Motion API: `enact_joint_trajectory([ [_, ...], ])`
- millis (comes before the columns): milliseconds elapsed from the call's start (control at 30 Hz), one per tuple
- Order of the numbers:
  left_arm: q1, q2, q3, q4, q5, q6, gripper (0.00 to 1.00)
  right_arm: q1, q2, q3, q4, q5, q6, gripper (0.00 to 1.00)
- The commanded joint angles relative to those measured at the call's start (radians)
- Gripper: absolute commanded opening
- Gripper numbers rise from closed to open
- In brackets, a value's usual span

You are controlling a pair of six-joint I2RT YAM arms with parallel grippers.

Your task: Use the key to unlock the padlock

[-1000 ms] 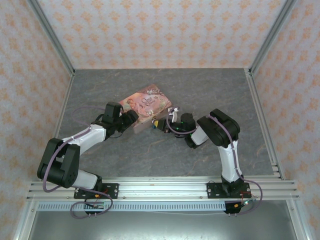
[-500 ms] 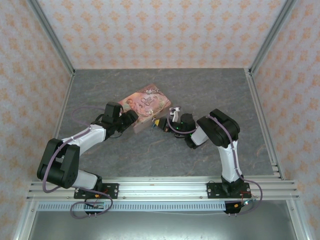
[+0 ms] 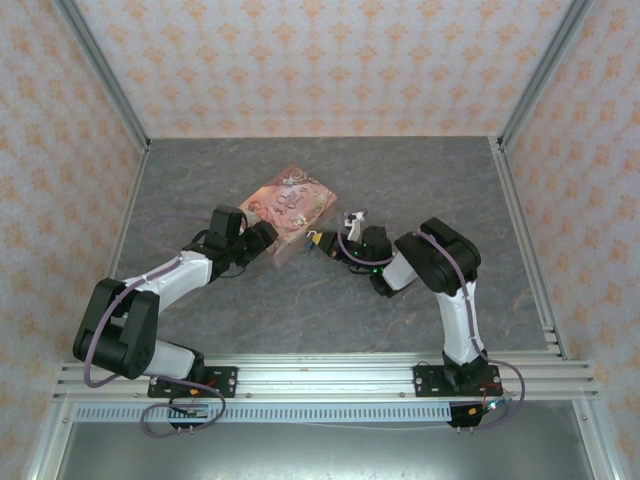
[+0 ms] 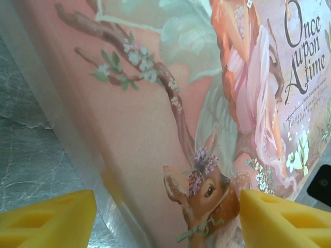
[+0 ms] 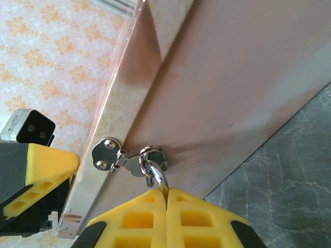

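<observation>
Padlock (image 5: 161, 179) hangs at the front wall of the tin (image 5: 232, 93). We can see its pale metal shackle, hooked through the ring of the small hasp (image 5: 109, 155) fixed to that wall. Its blue body is partly hidden from us behind the fingers. We find the right gripper (image 5: 166, 192) close against the same wall, its yellow fingertips pressed fully together. The shackle runs into the seam between them, so we read this gripper as pinching the padlock.

From above, we see the pink illustrated tin resting on the grey table (image 3: 420, 180), with the right gripper at the tin's near right corner and the left gripper (image 4: 168, 194) at its near left end. The left gripper's jaws stand wide. One yellow finger (image 4: 282, 219) lies over the painted deer on the tin's lid, and the other sits over the table just beside the tin's side wall, so the tin's edge runs between them. We cannot tell whether either finger presses on the tin. In the right wrist view, one of those left fingers shows just beside the tin's pale rim, on the side of the hasp away from the padlock.
</observation>
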Motion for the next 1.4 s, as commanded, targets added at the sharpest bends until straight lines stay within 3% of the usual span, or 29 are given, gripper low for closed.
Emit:
enact_joint_trajectory([
  [0,-0.001,-0.010,-0.037,-0.089,-0.033,0.003,0.72,-0.023,-0.034,0.046,0.066,0.018,0.013,0.00],
  [100,-0.001,-0.011,-0.037,-0.090,-0.037,0.005,0.73,-0.021,-0.034,0.058,0.047,-0.022,0.001,0.00],
  [1133,0.036,-0.059,-0.081,-0.117,-0.035,0.029,0.77,-0.066,-0.065,0.097,-0.031,0.059,0.037,0.00],
  [1233,0.053,-0.094,-0.086,-0.112,-0.015,0.028,0.80,-0.077,-0.114,0.056,-0.068,0.059,0.002,0.00],
  [1367,0.066,-0.182,-0.064,-0.144,-0.009,0.058,0.93,-0.082,-0.255,-0.032,-0.203,0.053,-0.081,0.00],
])
